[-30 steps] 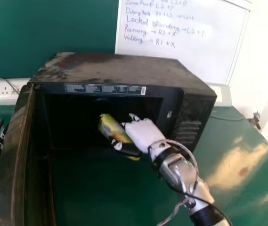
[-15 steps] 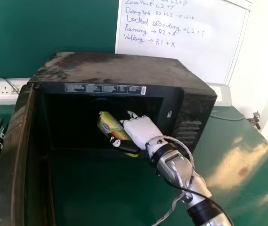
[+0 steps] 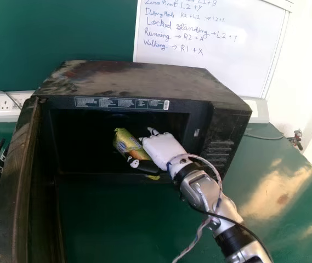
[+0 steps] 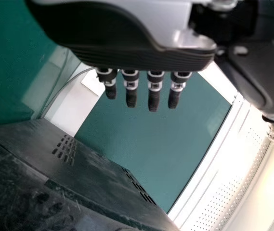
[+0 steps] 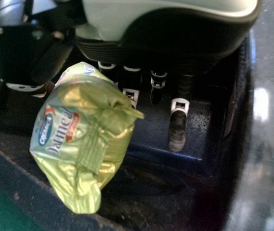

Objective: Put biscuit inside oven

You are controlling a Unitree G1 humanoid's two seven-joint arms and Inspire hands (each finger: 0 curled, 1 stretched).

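Head view, biscuit packet (image 3: 127, 143), held in right hand (image 3: 163, 150)

One packet (image 3: 126, 142), one oven (image 3: 139, 80)

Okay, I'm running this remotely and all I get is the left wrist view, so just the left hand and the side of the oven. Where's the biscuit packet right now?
Observer: The right hand is holding the biscuit packet at the front opening of the oven.

Operator: Okay, and is the door out of its way?

Observer: The door stands open on the head view's left, clear of the packet.

Operator: Are all the right hand's fingers on the packet?

Observer: No, the right wrist view shows a finger pointing past it, with a gap in between.
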